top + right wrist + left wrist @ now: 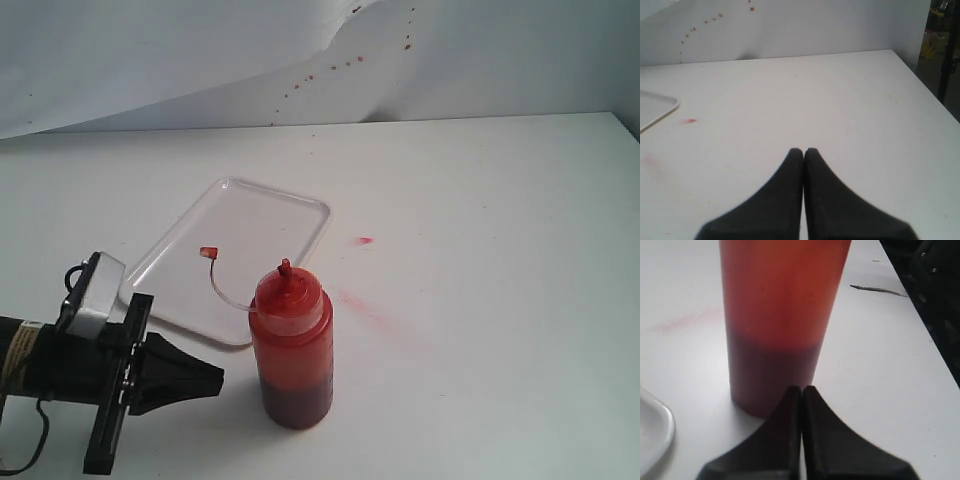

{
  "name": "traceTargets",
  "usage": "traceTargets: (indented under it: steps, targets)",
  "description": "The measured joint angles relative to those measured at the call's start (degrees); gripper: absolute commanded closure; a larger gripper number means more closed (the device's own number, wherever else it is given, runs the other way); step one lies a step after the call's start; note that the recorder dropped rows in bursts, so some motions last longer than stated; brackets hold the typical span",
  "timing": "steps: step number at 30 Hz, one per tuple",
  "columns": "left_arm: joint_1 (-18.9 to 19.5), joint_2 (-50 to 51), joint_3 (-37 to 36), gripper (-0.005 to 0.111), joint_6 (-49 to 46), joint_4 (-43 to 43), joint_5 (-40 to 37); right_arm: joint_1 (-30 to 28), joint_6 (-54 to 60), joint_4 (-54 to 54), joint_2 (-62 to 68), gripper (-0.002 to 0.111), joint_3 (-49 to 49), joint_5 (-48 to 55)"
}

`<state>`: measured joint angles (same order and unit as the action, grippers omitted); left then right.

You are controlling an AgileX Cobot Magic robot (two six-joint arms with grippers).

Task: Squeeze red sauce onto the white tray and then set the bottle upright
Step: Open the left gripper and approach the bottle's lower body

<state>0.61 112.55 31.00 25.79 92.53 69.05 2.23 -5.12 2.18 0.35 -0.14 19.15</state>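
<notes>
One bottle (292,360), one tray (262,215), two claws. The bottle stands upright on the tabletop (480,200), just beside the tray's near right corner, with darker fill at its base. One cap (208,252) hangs on a thin tether (224,289) from the bottle neck and reaches over the tray rim. The tray lies flat left of the tabletop's middle, well apart from the far edge.

Left claw (216,378): tips pressed together, pinching nothing. It sits low and points at the bottle's base from the left. The exterior view shows a small gap between tips and bottle.

Right claw (803,151): tips pressed together, nothing between them, over bare tabletop. It is seen only in its own wrist view, and the tray corner shows off to one side there.

Marks on the tabletop: one small red spot (365,240) right of the tray and one faint pink smear (365,308) right of the bottle. Several tiny red specks (335,68) dot the back wall.

Open room: a wide stretch of bare tabletop runs from the bottle out to the right edge and the far right corner. There is also a band between the tray and the far edge. The left wrist view shows a tabletop edge not far past the bottle.
</notes>
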Motion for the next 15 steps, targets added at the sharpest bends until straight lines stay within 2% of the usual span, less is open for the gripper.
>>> traceTargets:
  steps: [10, 13, 15]
  targets:
    - [0.0, 4.0, 0.0, 0.105, -0.4, -2.8, -0.7, 0.0, 0.0, 0.0, 0.0, 0.108, 0.0, 0.0]
    - [0.0, 4.9, 0.0, 0.092, -0.4, -2.9, -0.7, 0.0, 0.0, 0.0, 0.0, 0.108, 0.0, 0.0]
    - [0.0, 5.1, 0.0, 0.075, -0.4, -3.0, -0.7, 0.0, 0.0, 0.0, 0.0, 0.108, 0.0, 0.0]
